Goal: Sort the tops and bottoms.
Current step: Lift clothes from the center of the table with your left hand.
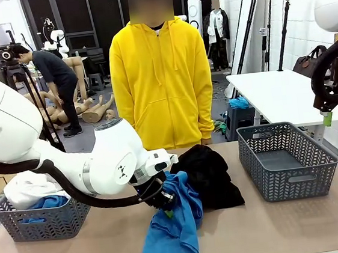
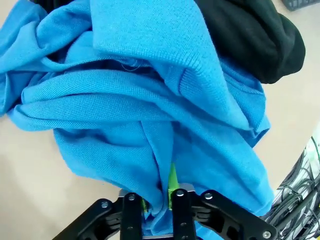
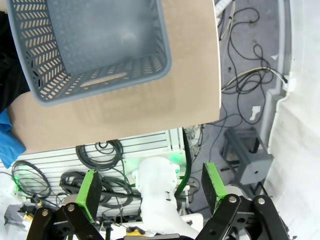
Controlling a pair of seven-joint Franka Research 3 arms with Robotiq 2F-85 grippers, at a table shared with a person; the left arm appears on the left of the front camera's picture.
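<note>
Front view: the left arm crosses from the left side to the middle of the table [image 1: 288, 229]; the left gripper [image 1: 166, 206] is clamped on a fold of the blue shirt [image 1: 171, 232], which hangs from the grip and spreads over the near part of the table. Just behind the shirt and touching it lies the black garment [image 1: 213, 173], bunched in a heap. The left basket [image 1: 43, 223] stands at the left edge of the table and holds a white shirt [image 1: 27, 186] on top of a second blue garment [image 1: 47, 203]; the right basket [image 1: 287, 161] stands on the right, apart from the heap. The right gripper [image 1: 326, 117] hangs higher than the right basket, on its near side, clear of the table. A person [image 1: 161, 79] in a yellow hooded sweatshirt stands at the far side.

Left wrist view: a ridge of blue cloth is pinched between the green pads [image 2: 172, 182] (the jaws have closed onto it); the black garment overlaps the shirt's far edge.

Right wrist view: the jaws stand wide apart with nothing between them; the right basket lies farther off, below the fingers [image 3: 213, 182].
</note>
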